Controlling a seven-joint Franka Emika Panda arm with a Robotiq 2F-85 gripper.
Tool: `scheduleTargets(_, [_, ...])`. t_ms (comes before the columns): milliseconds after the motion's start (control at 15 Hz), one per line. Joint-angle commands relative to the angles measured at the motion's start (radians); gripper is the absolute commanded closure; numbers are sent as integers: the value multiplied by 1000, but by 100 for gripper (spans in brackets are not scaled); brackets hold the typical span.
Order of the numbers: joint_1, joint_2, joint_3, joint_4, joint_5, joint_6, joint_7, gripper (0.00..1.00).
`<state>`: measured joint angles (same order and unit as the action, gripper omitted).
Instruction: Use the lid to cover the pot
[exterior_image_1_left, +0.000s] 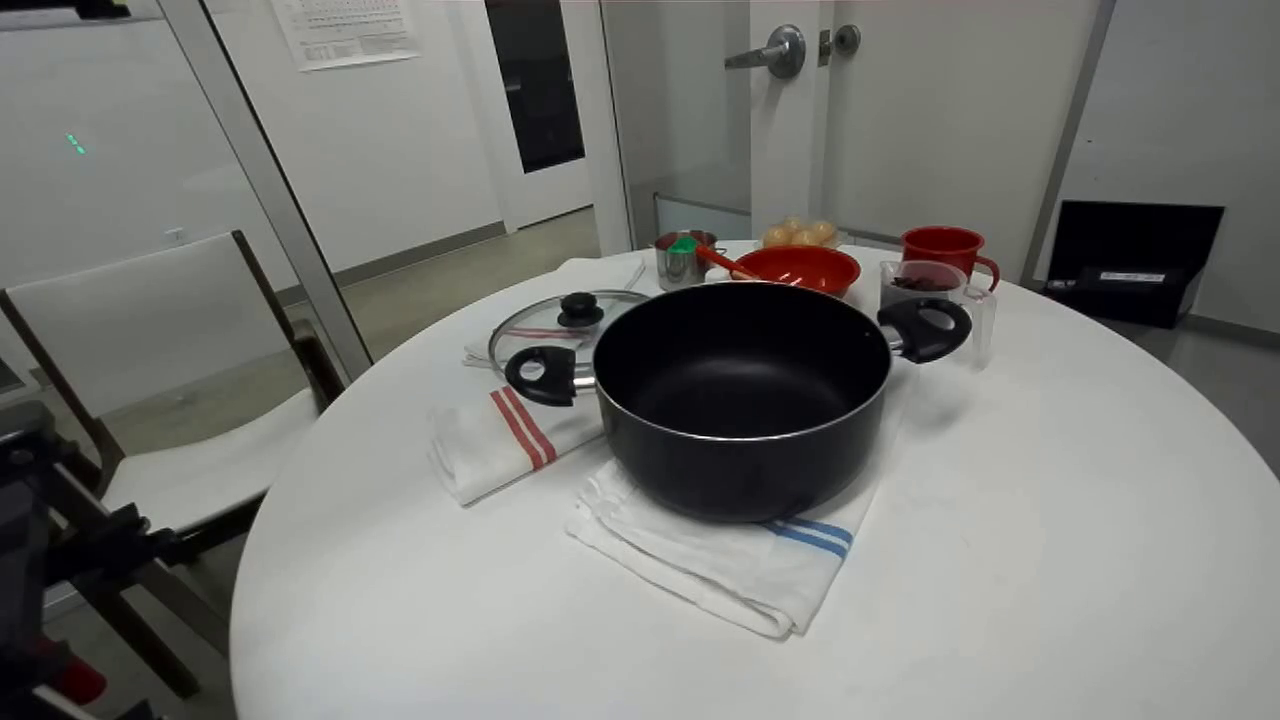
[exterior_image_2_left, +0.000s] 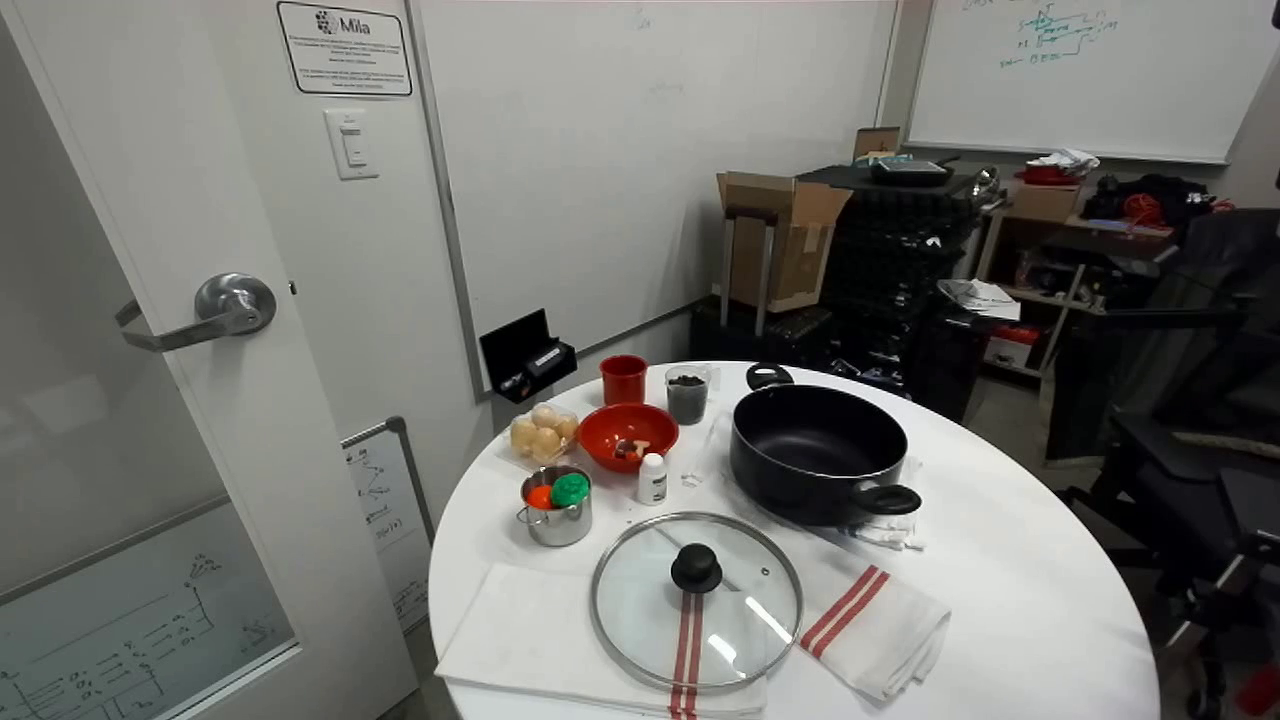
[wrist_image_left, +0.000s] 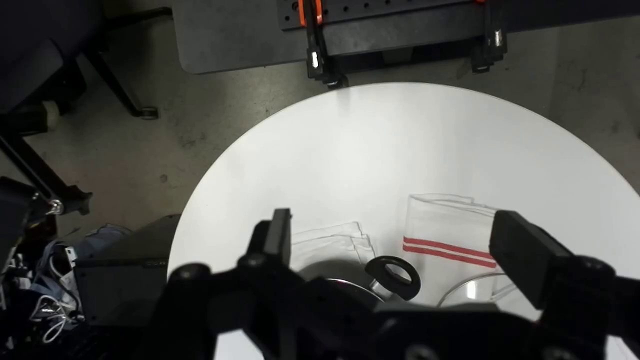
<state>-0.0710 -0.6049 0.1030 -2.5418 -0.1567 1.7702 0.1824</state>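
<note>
The black pot stands upright and uncovered on a folded towel in both exterior views, its dark inside bare. The clear glass lid lies flat beside it on white towels, its black knob up. In an exterior view the lid is partly behind the pot and its handle. My gripper is open with nothing between its fingers, high above the table. In the wrist view the pot's handle and part of the lid show; the gripper body hides the rest. The exterior views do not show the gripper.
A metal cup, a white bottle, a red bowl, a pack of eggs, a red mug and a clear measuring cup stand near the lid and pot. A red-striped towel lies beside the pot.
</note>
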Motion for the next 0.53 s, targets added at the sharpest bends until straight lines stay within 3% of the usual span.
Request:
scheduleTargets(0, [23, 46, -16, 11, -15, 25, -17, 0])
scheduleTargets(467, [76, 211, -30, 52, -2, 201, -150, 0])
